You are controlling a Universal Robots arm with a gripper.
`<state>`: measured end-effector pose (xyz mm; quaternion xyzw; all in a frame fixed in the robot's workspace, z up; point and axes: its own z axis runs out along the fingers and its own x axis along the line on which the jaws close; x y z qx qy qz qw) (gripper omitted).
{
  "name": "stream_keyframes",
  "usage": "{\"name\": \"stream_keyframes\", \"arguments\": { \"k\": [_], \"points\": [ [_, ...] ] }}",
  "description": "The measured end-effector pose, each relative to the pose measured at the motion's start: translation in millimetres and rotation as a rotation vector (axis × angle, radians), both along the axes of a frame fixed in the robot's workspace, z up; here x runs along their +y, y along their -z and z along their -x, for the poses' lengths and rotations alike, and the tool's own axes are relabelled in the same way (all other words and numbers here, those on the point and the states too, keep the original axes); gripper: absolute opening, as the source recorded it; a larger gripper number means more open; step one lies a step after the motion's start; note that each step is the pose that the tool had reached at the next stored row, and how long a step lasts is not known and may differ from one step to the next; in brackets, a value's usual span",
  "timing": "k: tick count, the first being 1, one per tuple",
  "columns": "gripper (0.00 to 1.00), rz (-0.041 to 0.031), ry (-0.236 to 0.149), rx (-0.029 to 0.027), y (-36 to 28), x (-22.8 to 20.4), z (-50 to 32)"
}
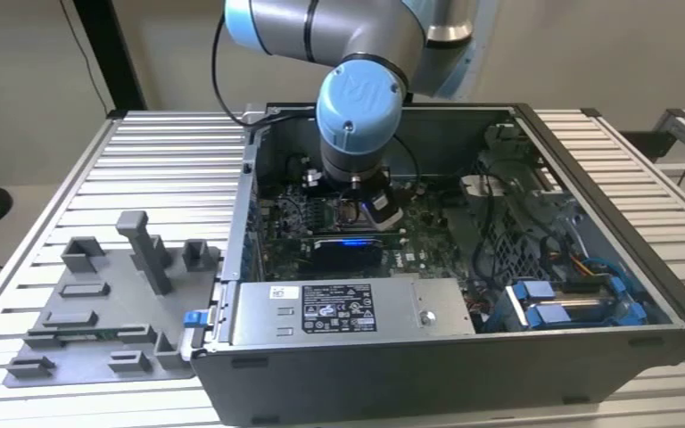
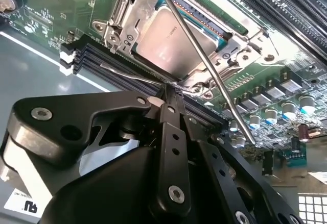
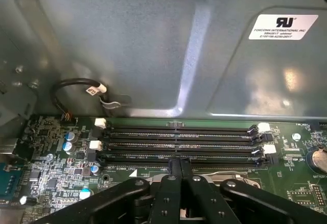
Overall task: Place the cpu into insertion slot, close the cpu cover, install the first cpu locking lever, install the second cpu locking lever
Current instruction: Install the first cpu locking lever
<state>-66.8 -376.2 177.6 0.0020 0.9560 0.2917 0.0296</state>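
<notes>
Hung inside an open case point(image 1: 628, 223) on a ribbed metal table point(image 1: 164, 143), with a beige wall point(image 1: 33, 71) behind and a grey tray point(image 1: 93, 357) well apart from the claw point(image 1: 373, 201), outside the case. Stood clenched shut, tips at a thin lever point(image 2: 127, 73) just beside the RAM slots point(image 3: 179, 145). Had the cpu point(image 2: 171, 43) just beyond the tips, under the lowered cover point(image 2: 125, 17), a long lever point(image 2: 204, 55) slanting across both.

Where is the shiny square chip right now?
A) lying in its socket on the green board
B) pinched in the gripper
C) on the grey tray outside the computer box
A: in the second wrist view the cpu lies in the insertion slot on the green board, with the cpu cover framing it, apart from the gripper.
</notes>
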Motion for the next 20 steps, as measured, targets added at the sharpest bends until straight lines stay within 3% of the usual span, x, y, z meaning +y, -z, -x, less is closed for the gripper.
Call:
{"name": "stream_keyframes", "arguments": {
  "k": [14,20],
  "points": [
    [0.00,-0.0002,0.000,0.0038,0.9,1.6,-7.7],
    [0.00,-0.0055,0.000,0.0056,1.0,-4.9,-8.2]
  ]
}}
